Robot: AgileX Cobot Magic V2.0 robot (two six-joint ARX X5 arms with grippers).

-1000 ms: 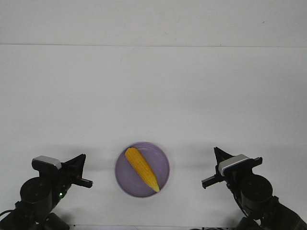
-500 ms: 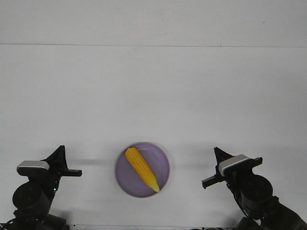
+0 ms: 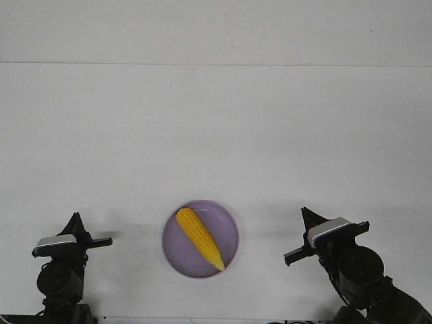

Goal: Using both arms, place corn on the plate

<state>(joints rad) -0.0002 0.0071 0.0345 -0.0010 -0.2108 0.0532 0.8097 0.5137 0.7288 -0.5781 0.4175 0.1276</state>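
The yellow-orange corn (image 3: pixel 200 247) lies slantwise on the lavender plate (image 3: pixel 229 228), its paler tip toward the near right rim. The plate sits on the white table near the front edge, between the two arms. My left gripper (image 3: pixel 92 229) is to the plate's left, well apart from it, with its fingers nearly closed and nothing in them. My right gripper (image 3: pixel 296 236) is to the plate's right, also apart from it, nearly closed and empty. Neither gripper touches the corn or the plate.
The white table (image 3: pixel 216 135) stretches back to a pale wall. The black arm bases stand at the near left (image 3: pixel 59 280) and the near right (image 3: pixel 364 273) corners.
My left arm has drawn back to the left and turned, so its gripper is now farther from the plate. The right arm, corn and plate have not moved.
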